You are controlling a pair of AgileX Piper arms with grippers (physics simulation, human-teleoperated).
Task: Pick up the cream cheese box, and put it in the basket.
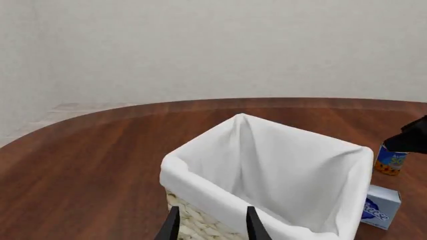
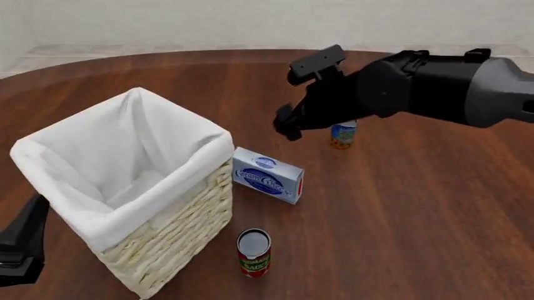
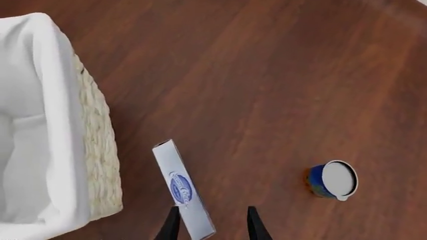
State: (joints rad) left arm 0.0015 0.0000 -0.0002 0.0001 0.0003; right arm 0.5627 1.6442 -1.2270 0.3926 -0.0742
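The cream cheese box (image 2: 267,175), a pale blue-white carton with a dark blue oval logo, stands on its long edge on the table just right of the basket (image 2: 202,139). My right gripper (image 2: 286,128) hangs open above the box's far side, not touching it. In the right wrist view the box (image 3: 182,189) runs down between the two open fingertips (image 3: 171,225), with the basket's wicker wall (image 3: 100,135) beside it. My left gripper (image 1: 212,227) is open, low at the basket's near left side, and the liner rim (image 1: 200,182) lies just beyond its fingers. The box's end (image 1: 380,207) shows past the basket.
A red-labelled can (image 2: 254,252) stands on the wooden table (image 2: 417,219) in front of the box. A blue can (image 2: 343,134) stands behind the box under the right arm, and it also appears as the blue can (image 3: 333,180) in the right wrist view. The basket holds only its white liner.
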